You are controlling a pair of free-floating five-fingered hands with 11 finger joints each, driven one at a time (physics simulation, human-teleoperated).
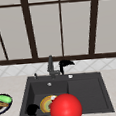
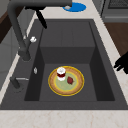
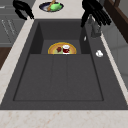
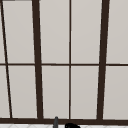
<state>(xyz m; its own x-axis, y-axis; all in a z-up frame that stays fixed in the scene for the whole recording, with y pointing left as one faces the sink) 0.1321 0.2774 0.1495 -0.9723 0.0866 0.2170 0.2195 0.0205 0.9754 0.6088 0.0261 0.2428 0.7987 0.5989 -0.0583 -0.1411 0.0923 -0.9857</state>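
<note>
Front view: right hand [image 1: 65,63] hovers just beside the tap [image 1: 50,66], fingers hanging loose, holding nothing; left hand [image 1: 32,109] sits low at the sink's [image 1: 87,91] front-left corner, grip unclear. A red ball [image 1: 65,108] blocks half the plate [image 1: 46,104].

Left side: the plate [image 2: 66,80] is unhidden in the basin, carrying a jar [image 2: 61,73].

Right side: right hand [image 3: 95,12] above the tap [image 3: 94,29], fingers straight.

Upper: window [image 4: 70,60].
</note>
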